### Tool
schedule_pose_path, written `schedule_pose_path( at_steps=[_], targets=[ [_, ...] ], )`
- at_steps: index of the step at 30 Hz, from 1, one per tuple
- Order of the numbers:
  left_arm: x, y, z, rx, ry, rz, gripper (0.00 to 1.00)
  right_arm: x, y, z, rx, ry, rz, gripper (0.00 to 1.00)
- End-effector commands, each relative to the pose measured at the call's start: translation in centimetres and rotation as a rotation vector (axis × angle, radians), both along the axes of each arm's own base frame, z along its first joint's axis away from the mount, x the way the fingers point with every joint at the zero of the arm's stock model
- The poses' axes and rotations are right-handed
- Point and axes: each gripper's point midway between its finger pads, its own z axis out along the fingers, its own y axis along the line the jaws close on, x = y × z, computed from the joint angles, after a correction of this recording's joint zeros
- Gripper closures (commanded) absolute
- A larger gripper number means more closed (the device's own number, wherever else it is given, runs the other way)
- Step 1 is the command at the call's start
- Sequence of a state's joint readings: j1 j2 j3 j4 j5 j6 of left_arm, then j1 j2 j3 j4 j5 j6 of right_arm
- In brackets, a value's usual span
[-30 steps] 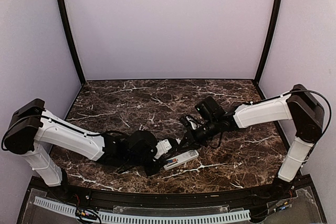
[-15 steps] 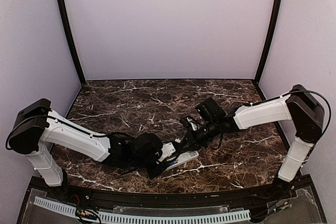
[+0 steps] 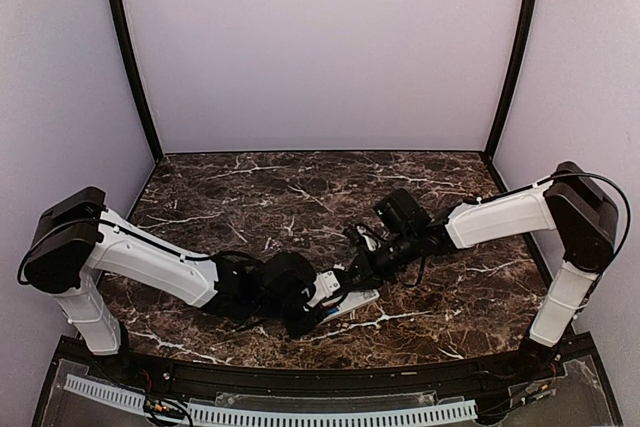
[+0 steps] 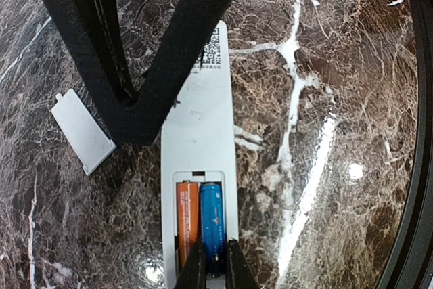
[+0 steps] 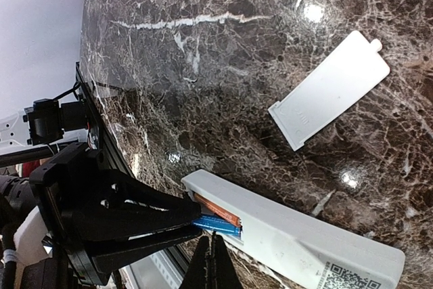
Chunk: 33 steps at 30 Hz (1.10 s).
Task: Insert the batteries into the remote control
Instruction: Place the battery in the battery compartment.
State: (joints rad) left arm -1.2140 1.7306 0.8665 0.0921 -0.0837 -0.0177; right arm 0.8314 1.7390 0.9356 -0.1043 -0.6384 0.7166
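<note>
The remote control (image 4: 197, 167) lies label-up on the worktop (image 4: 325, 99) near the front edge, its battery bay open. Both batteries sit side by side in the bay, the orange battery (image 4: 187, 218) next to the blue battery (image 4: 212, 225). The left hand (image 4: 210, 265) has its two fingertips on either side of the near end of the blue one, gripping it. The right hand (image 5: 211, 262) is pinched almost closed and empty, poised just beside the remote's long edge near the bay.

The remote looks light, stiff and smooth, so on polished stone it will likely slide under any sideways push; it is best steadied across its narrow sides, away from the open bay. The batteries are small, hard and apt to roll, and are better pressed down from above than pinched.

Farther out, the loose white cover (image 5: 329, 91) lies flat, apart from the remote.

Since a second ago, in the overhead view, the left arm has crept toward the remote, while the right arm has barely shifted.
</note>
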Motion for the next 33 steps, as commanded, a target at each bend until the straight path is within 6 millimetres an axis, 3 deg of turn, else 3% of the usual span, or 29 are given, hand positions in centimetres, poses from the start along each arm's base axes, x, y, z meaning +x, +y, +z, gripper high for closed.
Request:
schedule_pose_path(
  at_steps=[1,5,14,29,33],
  targets=[
    [-0.5,0.6,-1.9,0.061,0.023,-0.017,0.95,-0.5,0.2,0.9,0.030,-0.013,0.015,1.00],
    [-0.3,0.6,-1.2,0.068,0.002,-0.027,0.83,-0.5,0.2,0.9,0.029,-0.017,0.018,1.00],
    [-0.3,0.5,-0.5,0.055,-0.004,-0.031,0.81,-0.4,0.2,1.1,0.032,-0.020,0.021,1.00],
    [0.0,-1.1,2.9,-0.034,-0.045,-0.066,0.65,-0.5,0.3,1.5,0.037,-0.025,0.027,1.00],
    [-0.7,-1.3,4.8,-0.091,-0.031,-0.094,0.51,-0.4,0.3,1.6,0.036,-0.026,0.029,1.00]
  ],
)
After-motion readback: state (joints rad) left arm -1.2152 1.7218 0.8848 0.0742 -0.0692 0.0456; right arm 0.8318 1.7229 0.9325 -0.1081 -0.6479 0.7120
